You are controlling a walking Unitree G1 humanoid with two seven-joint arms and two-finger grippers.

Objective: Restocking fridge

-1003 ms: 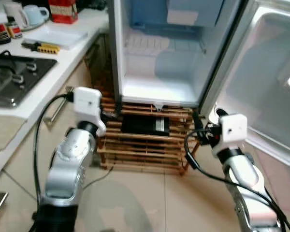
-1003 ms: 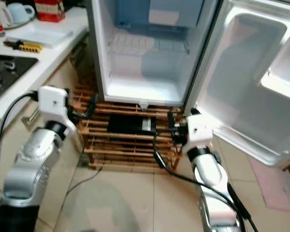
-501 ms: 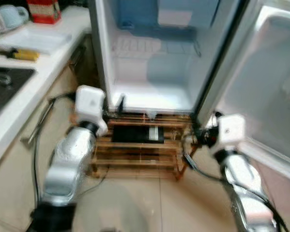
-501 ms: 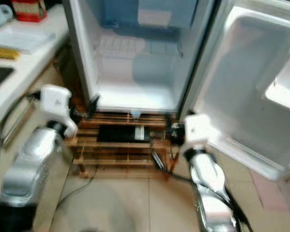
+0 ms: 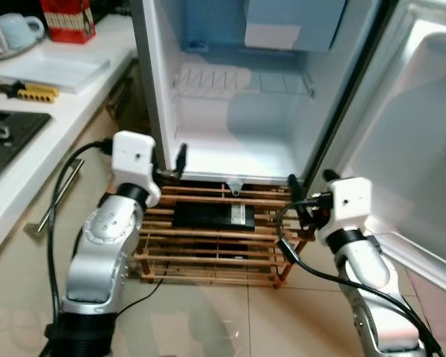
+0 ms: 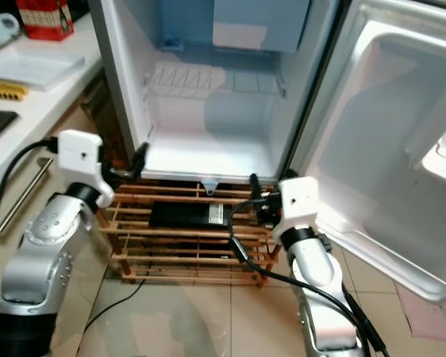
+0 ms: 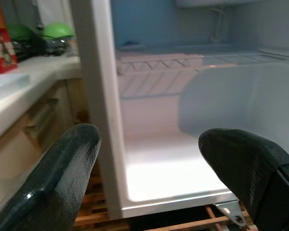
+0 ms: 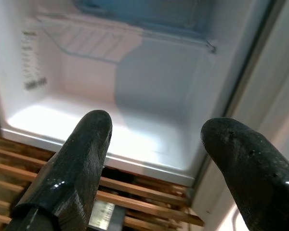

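Right wrist view: fridge (image 8: 149, 110) wall label (apparently print, unreadable)

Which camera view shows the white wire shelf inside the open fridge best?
The left eye view: the white wire shelf spans the open fridge unobstructed. The right eye view shows it similarly. Both wrist views catch it partially, beyond the open black fingers.

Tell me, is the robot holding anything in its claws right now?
No, nothing. The left gripper and the right gripper are both open with only air between their fingers, pointing at the bare fridge.
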